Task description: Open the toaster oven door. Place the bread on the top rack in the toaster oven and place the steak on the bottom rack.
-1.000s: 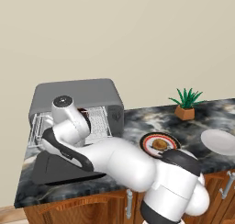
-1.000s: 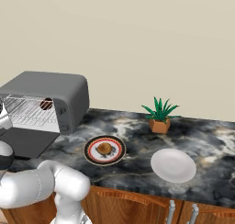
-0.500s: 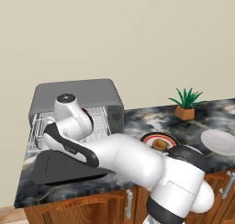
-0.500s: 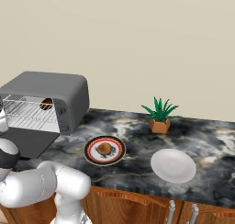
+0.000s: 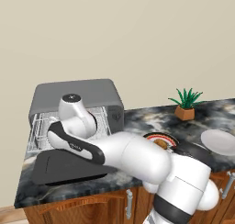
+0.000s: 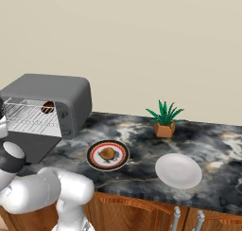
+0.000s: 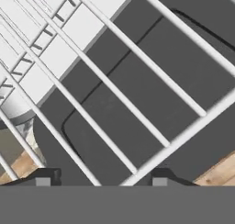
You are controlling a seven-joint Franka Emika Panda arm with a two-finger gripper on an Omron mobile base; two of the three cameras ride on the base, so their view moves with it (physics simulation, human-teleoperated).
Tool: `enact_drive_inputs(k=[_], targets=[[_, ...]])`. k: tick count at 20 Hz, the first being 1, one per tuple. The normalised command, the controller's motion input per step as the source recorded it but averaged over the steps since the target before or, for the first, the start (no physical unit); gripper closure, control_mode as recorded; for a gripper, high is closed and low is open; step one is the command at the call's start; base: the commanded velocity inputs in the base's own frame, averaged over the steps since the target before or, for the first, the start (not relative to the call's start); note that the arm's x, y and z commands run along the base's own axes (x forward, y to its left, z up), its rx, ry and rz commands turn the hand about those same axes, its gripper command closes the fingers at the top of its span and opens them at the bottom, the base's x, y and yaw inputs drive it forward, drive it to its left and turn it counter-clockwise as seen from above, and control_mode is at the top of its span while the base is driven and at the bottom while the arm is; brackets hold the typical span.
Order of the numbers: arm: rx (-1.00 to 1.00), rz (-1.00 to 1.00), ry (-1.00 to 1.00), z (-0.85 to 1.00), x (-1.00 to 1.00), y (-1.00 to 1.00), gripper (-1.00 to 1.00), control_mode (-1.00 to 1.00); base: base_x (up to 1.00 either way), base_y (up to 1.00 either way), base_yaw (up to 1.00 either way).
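The grey toaster oven stands at the counter's left end with its dark door folded down flat. Inside, wire racks show, and a dark red steak lies far back on one; which rack I cannot tell. The golden bread rests on a red-rimmed plate to the right of the oven. My gripper is open and empty, its fingertips wide apart just above rack wires, with the door below. My arm's wrist link covers the oven mouth.
A white empty plate lies right of the bread plate, near the counter's front edge. A small potted plant stands at the back by the wall. The open door takes up the counter in front of the oven.
My arm's forearm has swung up and to the right in front of the oven mouth. The steak, bread and plates have stayed where they were.
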Motion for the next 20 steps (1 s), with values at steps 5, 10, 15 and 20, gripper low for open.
enact_drive_inputs(k=[5,10,15,20], targets=[[0.0,0.0,0.0,0.38,-0.31,-0.01,1.0,-1.0,0.0,0.0,0.0],[-0.02,0.0,0.0,0.57,-0.17,-0.03,1.0,-1.0,0.0,0.0,0.0],[-0.02,0.0,0.0,0.38,-0.23,-0.15,1.0,-1.0,0.0,0.0,0.0],[-0.03,0.04,0.0,0.13,-0.34,-0.34,-1.0,-1.0,0.0,0.0,0.0]])
